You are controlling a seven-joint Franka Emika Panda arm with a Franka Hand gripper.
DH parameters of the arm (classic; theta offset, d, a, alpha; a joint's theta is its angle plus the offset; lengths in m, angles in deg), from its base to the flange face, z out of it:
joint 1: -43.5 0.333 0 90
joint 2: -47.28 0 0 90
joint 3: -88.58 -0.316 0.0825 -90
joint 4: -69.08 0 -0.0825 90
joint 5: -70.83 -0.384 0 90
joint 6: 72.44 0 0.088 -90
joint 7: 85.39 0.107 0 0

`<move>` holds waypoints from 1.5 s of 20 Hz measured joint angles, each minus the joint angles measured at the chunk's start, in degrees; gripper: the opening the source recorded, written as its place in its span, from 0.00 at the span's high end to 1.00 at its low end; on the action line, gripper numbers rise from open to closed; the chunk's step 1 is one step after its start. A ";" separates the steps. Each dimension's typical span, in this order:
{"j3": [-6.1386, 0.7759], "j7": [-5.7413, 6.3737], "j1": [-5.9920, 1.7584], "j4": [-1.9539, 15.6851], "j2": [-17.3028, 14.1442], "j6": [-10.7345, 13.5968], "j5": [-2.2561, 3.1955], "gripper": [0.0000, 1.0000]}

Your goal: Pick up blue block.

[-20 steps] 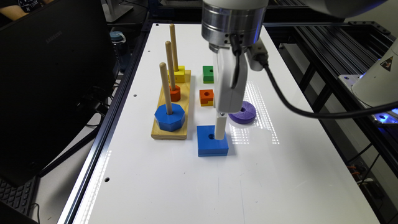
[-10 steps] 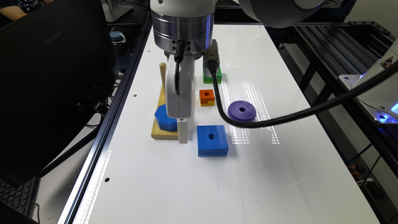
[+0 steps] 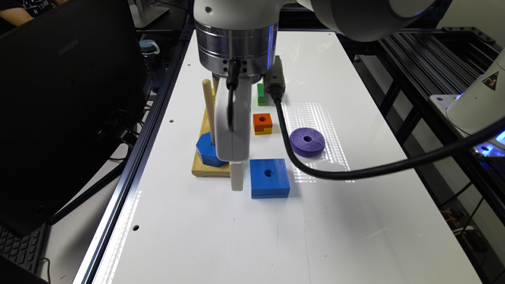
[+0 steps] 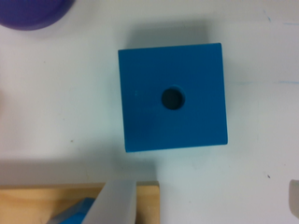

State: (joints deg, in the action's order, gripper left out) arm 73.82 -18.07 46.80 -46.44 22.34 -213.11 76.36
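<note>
The blue block [image 3: 270, 177] lies flat on the white table [image 3: 276, 236], square, with a small round hole in its middle. In the wrist view the blue block [image 4: 172, 97] sits free, with nothing touching it. My gripper [image 3: 236, 179] hangs low just off the block's side toward the exterior view's left, by the near end of the wooden peg base [image 3: 209, 167]. In the wrist view my gripper [image 4: 205, 198] is open: one pale fingertip [image 4: 117, 203] shows over the wooden base and the other at the picture's edge, with bare table between them.
The wooden peg base holds a blue octagonal piece [image 3: 207, 150] on a dowel [image 3: 209, 110]. A purple disc [image 3: 307, 141], an orange block [image 3: 262, 123] and a green block [image 3: 261, 94] lie beyond the blue block. A black cable [image 3: 355, 171] droops across the table. A monitor [image 3: 59, 102] stands off the table's left edge.
Two seconds ago the gripper hung over the blue block. It swung to the exterior view's left, beside the peg base, and has since dropped a little lower and edged back toward the block.
</note>
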 joint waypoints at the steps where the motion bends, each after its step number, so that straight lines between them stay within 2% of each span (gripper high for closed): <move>1: 0.00 0.01 0.00 0.00 0.04 0.15 0.00 0.00; 5: 0.04 0.02 -0.02 -0.19 0.27 0.47 0.01 0.00; 9: 0.44 0.02 -0.18 -1.34 0.85 0.49 0.22 0.00; 14: 0.50 0.02 -0.19 -2.47 1.93 0.49 0.22 0.00; 30: 0.44 0.03 -0.15 -3.24 3.33 0.87 0.22 0.00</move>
State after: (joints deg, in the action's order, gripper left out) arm 74.26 -18.03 46.65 -49.68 25.67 -212.24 76.58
